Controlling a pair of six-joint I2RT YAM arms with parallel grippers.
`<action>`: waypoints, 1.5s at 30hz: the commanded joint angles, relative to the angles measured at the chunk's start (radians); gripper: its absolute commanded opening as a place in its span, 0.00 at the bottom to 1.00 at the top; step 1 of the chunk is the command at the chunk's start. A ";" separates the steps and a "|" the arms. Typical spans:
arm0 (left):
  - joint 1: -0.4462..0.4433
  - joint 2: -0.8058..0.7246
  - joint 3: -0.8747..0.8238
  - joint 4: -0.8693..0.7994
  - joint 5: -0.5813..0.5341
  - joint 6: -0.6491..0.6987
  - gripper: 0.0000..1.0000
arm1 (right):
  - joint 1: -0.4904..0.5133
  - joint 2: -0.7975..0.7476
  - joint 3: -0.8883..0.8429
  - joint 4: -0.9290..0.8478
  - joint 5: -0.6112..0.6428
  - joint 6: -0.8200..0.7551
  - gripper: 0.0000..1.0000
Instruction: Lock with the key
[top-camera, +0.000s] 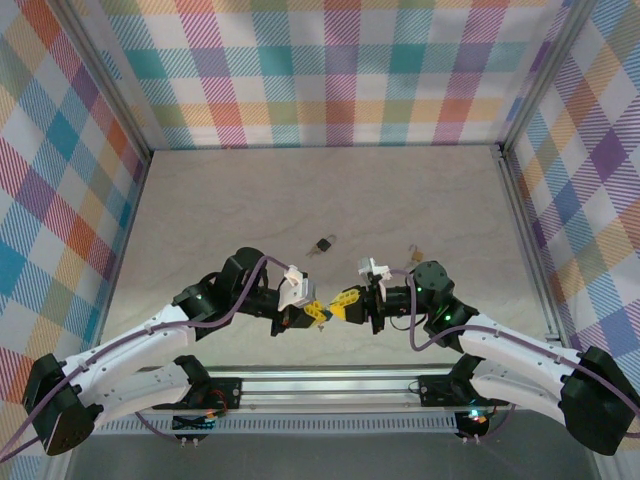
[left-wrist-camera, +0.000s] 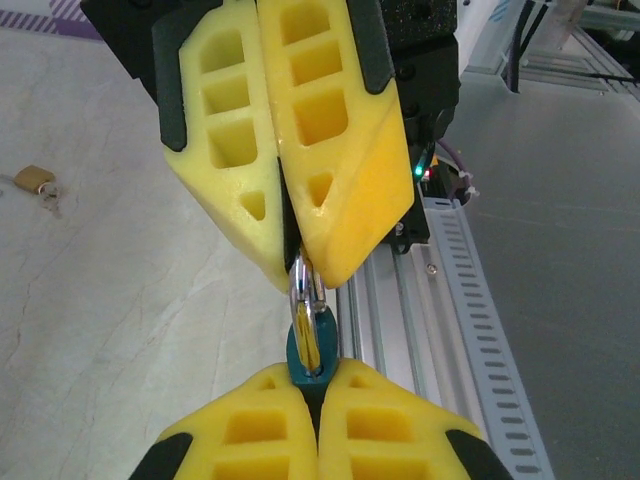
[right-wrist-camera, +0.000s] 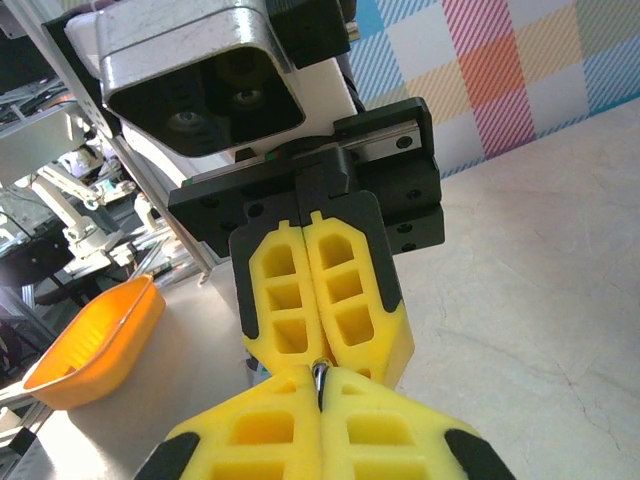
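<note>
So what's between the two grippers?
A padlock: left gripper pinches its teal body, right gripper its silver shackle. Left wrist view shows it.

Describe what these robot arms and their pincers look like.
The left arm and right arm have white shells, black joints and a purple cable looped alongside. The left gripper and right gripper carry chunky yellow fingers with hollow pockets, black-backed.

Lock (top-camera: 322, 244) on table (top-camera: 220, 200), behind teal padlock, left of brass item (top-camera: 413, 251).
</note>
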 joint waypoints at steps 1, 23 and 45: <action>-0.015 -0.048 -0.006 0.055 0.116 0.004 0.00 | -0.004 0.013 -0.013 0.050 0.063 -0.001 0.00; 0.015 -0.127 -0.058 0.277 0.153 -0.139 0.00 | 0.061 0.067 -0.047 0.120 0.091 -0.050 0.00; 0.036 -0.216 -0.111 0.430 0.012 -0.145 0.00 | 0.099 0.134 -0.060 0.124 0.089 -0.074 0.00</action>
